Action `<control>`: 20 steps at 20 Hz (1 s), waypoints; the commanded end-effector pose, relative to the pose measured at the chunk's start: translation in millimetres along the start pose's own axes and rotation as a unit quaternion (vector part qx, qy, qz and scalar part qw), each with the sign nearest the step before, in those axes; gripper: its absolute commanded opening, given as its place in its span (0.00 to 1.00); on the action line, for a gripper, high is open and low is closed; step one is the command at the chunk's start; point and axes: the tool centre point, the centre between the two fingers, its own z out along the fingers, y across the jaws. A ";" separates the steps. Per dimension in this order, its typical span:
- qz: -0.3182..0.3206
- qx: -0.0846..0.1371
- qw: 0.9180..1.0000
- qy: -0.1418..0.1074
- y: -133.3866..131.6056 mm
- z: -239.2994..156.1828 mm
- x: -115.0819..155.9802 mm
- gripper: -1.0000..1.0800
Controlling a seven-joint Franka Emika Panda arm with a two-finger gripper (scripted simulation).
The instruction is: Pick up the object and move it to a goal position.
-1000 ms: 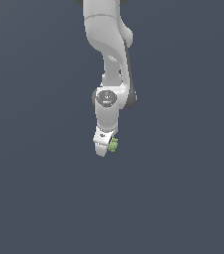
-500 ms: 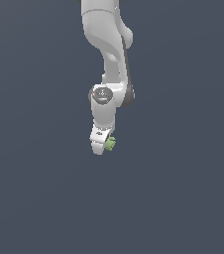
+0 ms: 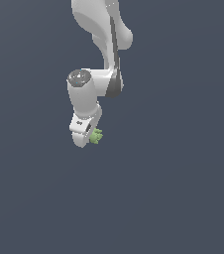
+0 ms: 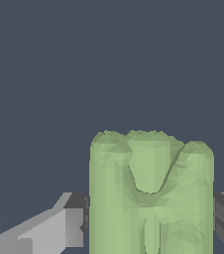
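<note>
All around is plain dark gray. The white gripper pinches the little green lumpy block between its fingers, one on each side, probably so it won't drop while being carried.

exterior: distant, whole arm | wrist: close-up | shared: object

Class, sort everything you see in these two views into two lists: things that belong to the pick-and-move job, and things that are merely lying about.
Belongs to the job:
- light-green knobbly block, clamped between the fingers
- white gripper, shut on the block

Lying about:
- nothing else shows; only a plain dark grey background, and no goal marker is visible
</note>
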 end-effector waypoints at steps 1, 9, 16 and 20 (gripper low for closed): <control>0.000 0.000 1.000 0.001 6.4 -21.7 -22.0 0.00; 0.000 0.000 1.000 0.001 28.8 -90.1 -91.3 0.00; 0.000 0.000 1.000 0.000 43.7 -129.0 -131.5 0.00; 0.000 0.000 1.000 0.000 48.5 -140.2 -143.1 0.00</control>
